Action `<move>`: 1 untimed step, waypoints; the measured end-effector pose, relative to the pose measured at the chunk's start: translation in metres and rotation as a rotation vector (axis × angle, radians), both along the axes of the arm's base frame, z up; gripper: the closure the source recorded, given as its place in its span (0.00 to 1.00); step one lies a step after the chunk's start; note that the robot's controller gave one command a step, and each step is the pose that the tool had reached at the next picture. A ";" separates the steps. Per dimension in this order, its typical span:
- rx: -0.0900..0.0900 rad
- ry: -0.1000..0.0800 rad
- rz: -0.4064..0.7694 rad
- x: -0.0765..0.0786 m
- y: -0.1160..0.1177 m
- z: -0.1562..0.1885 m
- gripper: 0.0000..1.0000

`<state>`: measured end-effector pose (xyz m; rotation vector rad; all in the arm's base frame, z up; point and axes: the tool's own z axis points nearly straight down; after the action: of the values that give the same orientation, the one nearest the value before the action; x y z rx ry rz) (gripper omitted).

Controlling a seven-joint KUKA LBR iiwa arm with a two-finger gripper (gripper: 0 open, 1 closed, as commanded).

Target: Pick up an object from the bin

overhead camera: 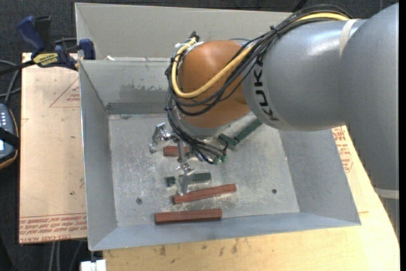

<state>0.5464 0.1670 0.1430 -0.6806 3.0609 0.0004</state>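
Plenty of bare floor in bin (95, 155) left and right of gripper (184, 179); tight behind it under orange wrist cover (209, 82). Cannot tell if gripper spread or pressed together. Counted:
- 2 brown bars, one (204, 193) just below gripper, one (188, 216) beyond, by near wall
- 1 green strip (244, 130) up-right
- 1 dark green block (202, 178) just right of gripper
- 1 small brown piece (170, 151) up-left
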 end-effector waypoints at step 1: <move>-0.001 0.011 0.139 0.005 -0.018 -0.025 0.00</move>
<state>0.5518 0.1491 0.1184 -0.8950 3.0165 0.0026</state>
